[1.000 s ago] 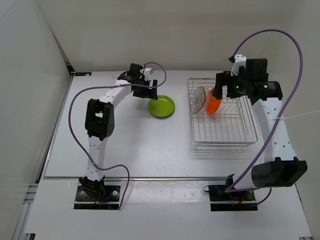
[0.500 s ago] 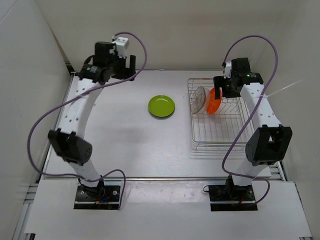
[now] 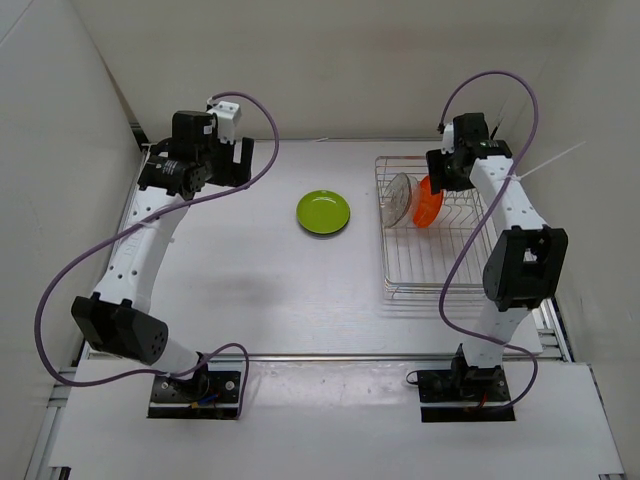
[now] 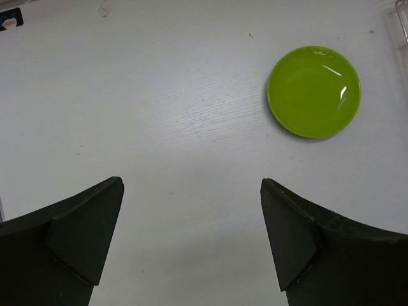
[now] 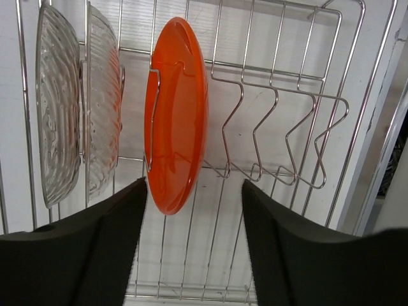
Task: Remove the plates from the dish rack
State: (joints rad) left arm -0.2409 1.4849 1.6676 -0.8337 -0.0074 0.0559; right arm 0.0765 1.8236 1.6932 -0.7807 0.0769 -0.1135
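Observation:
The silver wire dish rack [image 3: 445,275] stands at the right of the table. An orange plate [image 3: 428,206] stands on edge in it, with two clear plates [image 3: 400,198] just left of it. In the right wrist view the orange plate [image 5: 176,115] and the clear plates [image 5: 76,105] stand upright in the rack [image 5: 287,121]. My right gripper [image 5: 193,210] is open above the rack, the orange plate's lower edge at its left finger. A yellow-green plate [image 3: 323,212] lies flat on the table. My left gripper [image 4: 191,210] is open and empty, well left of that plate [image 4: 313,91]. No black plate shows.
White walls close in the table on the left, back and right. The right arm [image 3: 520,250] reaches up along the rack's right side. The left arm [image 3: 150,230] arches along the table's left edge.
My left arm has drawn back left, away from the yellow-green plate left on the table. My right gripper has moved in over the rack's back, by the orange plate.

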